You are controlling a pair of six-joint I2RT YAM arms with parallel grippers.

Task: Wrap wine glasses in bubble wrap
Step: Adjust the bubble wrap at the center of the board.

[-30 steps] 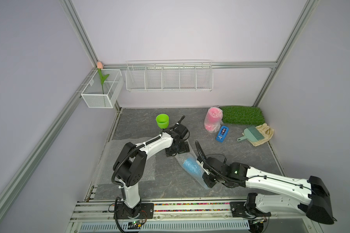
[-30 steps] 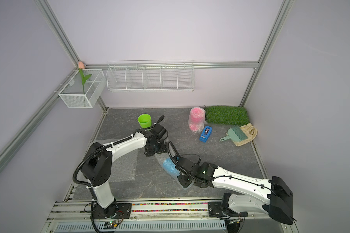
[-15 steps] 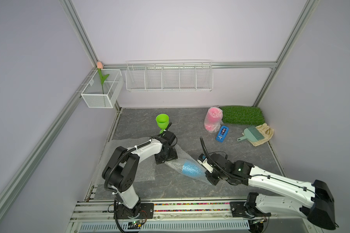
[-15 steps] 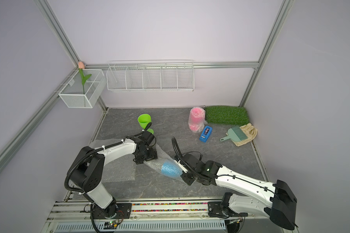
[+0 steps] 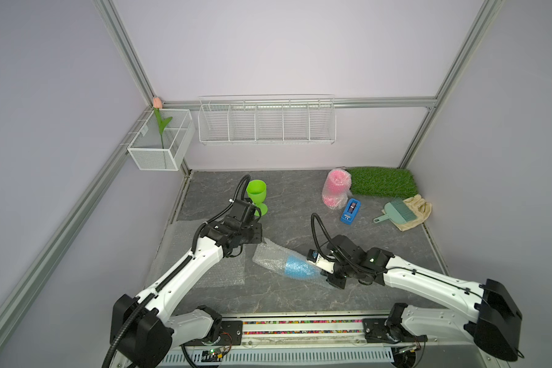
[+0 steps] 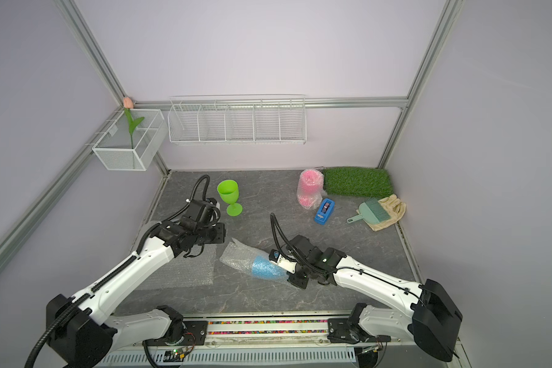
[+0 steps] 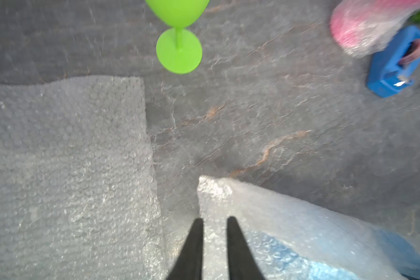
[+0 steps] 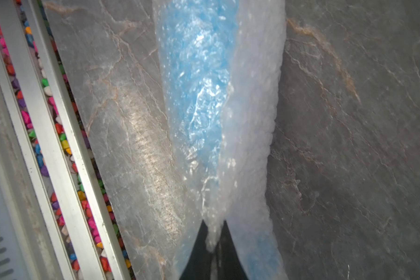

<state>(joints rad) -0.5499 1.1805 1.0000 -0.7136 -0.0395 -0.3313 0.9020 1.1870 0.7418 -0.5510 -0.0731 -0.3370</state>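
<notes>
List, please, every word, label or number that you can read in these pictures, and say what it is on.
No text is legible in any view.
Tape dispenser: any marking is too small to read, and it is blurred in the left wrist view.
Blue tag by the right wrist: too small to read.

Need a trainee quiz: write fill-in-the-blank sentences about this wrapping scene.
The only unwrapped plastic goblet is lime ____.
The right claw is shut on clear bubble wrap around the lying plastic goblet, coloured sky ____.
The blue plastic tape dispenser sits beside the far wrapped goblet, coloured ____.
Missing: green; blue; pink.
</notes>
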